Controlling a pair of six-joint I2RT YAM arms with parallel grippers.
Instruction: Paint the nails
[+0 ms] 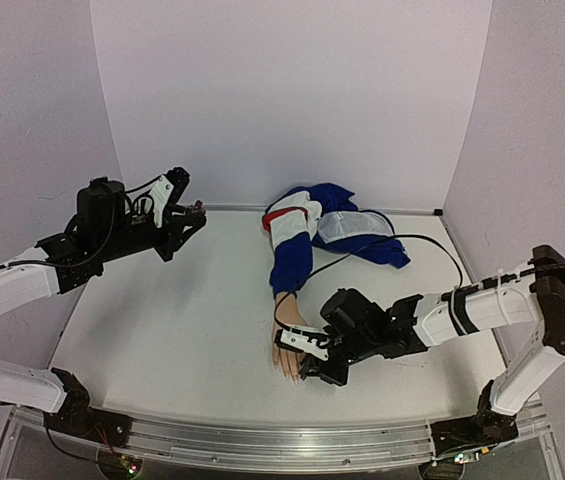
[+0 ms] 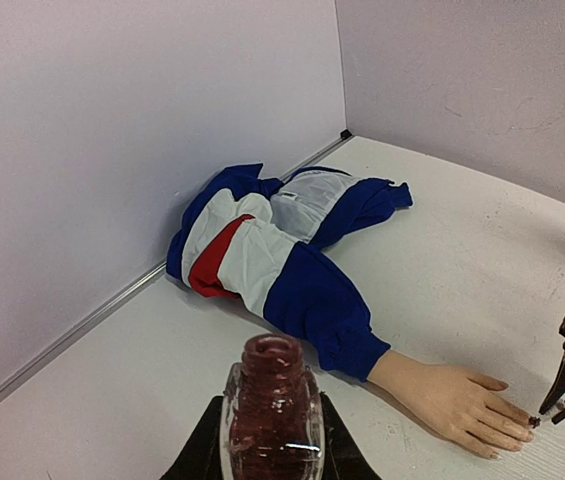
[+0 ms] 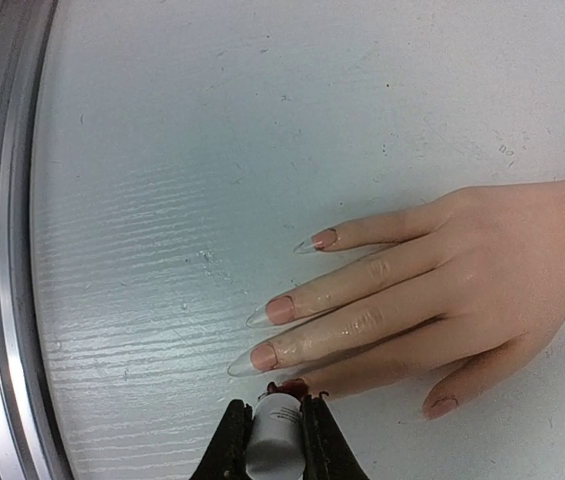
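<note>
A pale mannequin hand (image 1: 290, 350) (image 3: 462, 270) lies flat on the white table, its arm in a blue sleeve (image 2: 327, 315). Three of the nails (image 3: 280, 309) are long, clear-tipped and natural pink; the thumb nail (image 3: 442, 406) is pink too. My right gripper (image 3: 276, 407) (image 1: 314, 365) is shut on the white brush cap (image 3: 274, 430), and its dark-red tip rests on the index fingertip (image 3: 297, 385). My left gripper (image 2: 273, 440) (image 1: 190, 215), raised at the far left, is shut on the open dark-red polish bottle (image 2: 273, 410).
The blue, white and red jacket (image 1: 327, 225) (image 2: 262, 245) is bunched against the back wall. A black cable (image 1: 432, 240) runs over it toward the right arm. A metal rail (image 1: 262, 440) (image 3: 2, 250) borders the table's near edge, close to the fingertips.
</note>
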